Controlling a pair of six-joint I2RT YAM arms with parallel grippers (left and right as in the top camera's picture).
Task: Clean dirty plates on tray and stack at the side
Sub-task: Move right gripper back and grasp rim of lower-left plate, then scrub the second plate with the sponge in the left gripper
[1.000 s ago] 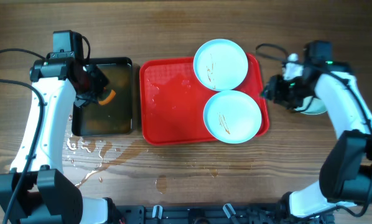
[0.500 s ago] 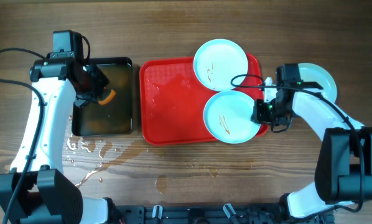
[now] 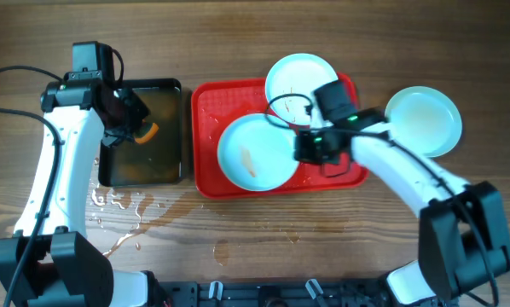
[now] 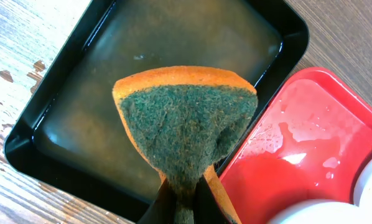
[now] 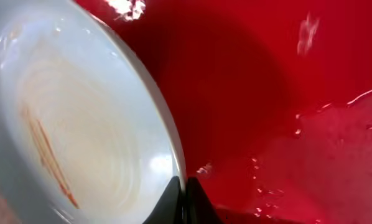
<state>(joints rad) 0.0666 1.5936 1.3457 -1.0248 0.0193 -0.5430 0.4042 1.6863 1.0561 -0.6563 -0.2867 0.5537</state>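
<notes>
My right gripper (image 3: 297, 149) (image 5: 185, 200) is shut on the right rim of a smeared plate (image 3: 253, 152) (image 5: 80, 124), which sits tilted over the middle of the red tray (image 3: 207, 111) (image 5: 285, 93). Thin brown-orange streaks mark this plate's face. A second streaked plate (image 3: 299, 83) lies at the tray's back right corner. A third plate (image 3: 422, 121) rests on the table to the right of the tray. Over the black pan (image 3: 163, 101) (image 4: 68, 155), my left gripper (image 3: 132, 120) (image 4: 185, 202) is shut on a green and orange sponge (image 3: 147, 131) (image 4: 186, 124).
The black pan holds murky brownish water and stands just left of the tray. Water puddles (image 3: 118, 205) spread on the wood near the pan's front left corner. Wet patches glisten on the tray floor (image 4: 298, 143).
My right gripper came from the side plate to the tray, shut on the near plate's rim and pulled that plate left toward the tray's middle. The left arm stayed still.
</notes>
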